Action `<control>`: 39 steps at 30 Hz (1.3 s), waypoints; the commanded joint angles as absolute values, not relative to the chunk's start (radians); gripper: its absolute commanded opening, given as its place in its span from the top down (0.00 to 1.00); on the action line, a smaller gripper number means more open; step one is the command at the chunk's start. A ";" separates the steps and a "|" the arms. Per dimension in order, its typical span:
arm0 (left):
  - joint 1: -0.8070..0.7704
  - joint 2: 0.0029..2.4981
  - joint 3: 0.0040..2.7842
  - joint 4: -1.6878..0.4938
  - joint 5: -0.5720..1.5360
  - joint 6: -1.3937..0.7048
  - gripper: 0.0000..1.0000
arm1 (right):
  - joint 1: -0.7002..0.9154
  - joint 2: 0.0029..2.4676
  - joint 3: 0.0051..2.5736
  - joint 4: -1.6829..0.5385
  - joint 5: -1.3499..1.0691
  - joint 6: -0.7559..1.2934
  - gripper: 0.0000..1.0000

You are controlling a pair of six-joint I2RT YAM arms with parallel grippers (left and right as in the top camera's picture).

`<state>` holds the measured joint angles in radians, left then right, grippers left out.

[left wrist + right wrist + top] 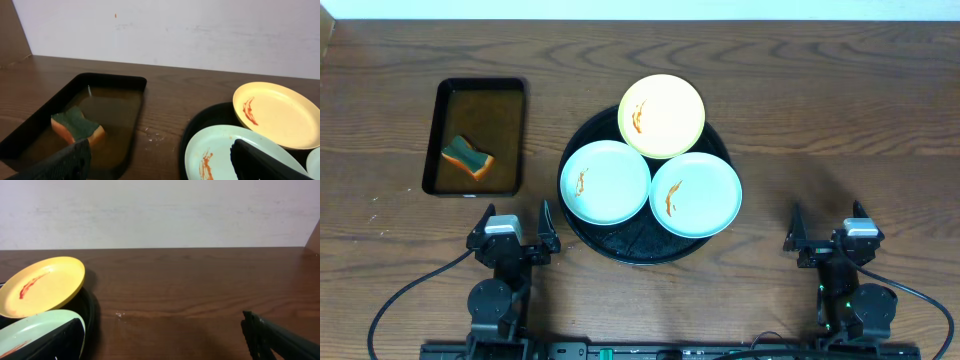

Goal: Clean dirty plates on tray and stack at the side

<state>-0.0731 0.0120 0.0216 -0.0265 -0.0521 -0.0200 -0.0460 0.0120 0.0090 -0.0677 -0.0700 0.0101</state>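
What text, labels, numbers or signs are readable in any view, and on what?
None readable in any view.
Yellow plate, left mint plate, right mint plate: sauce streaks only, no print.
Round tray, rectangular tray, sponge, left gripper, right gripper: no lettering visible.
Orange speck on the wall: too small to tell.
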 commanded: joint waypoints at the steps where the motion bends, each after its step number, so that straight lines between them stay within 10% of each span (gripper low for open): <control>1: -0.075 0.006 0.004 -0.067 -0.087 -0.021 0.11 | -0.039 0.013 0.006 -0.071 -0.060 -0.001 0.01; 10: -0.076 0.006 0.004 0.080 0.582 -0.647 0.10 | -0.039 0.013 0.006 -0.071 -0.060 -0.001 0.01; 20: -0.075 0.006 0.042 0.544 0.460 -0.610 0.10 | -0.039 0.013 0.006 -0.071 -0.060 -0.001 0.01; 39: -0.075 1.055 1.333 -1.090 0.034 -0.195 0.10 | -0.039 0.013 0.006 -0.071 -0.060 -0.001 0.01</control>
<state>-0.0738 0.9230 1.2339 -1.0435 0.0727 -0.2314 -0.0460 0.0166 0.0078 -0.0669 -0.0635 0.0101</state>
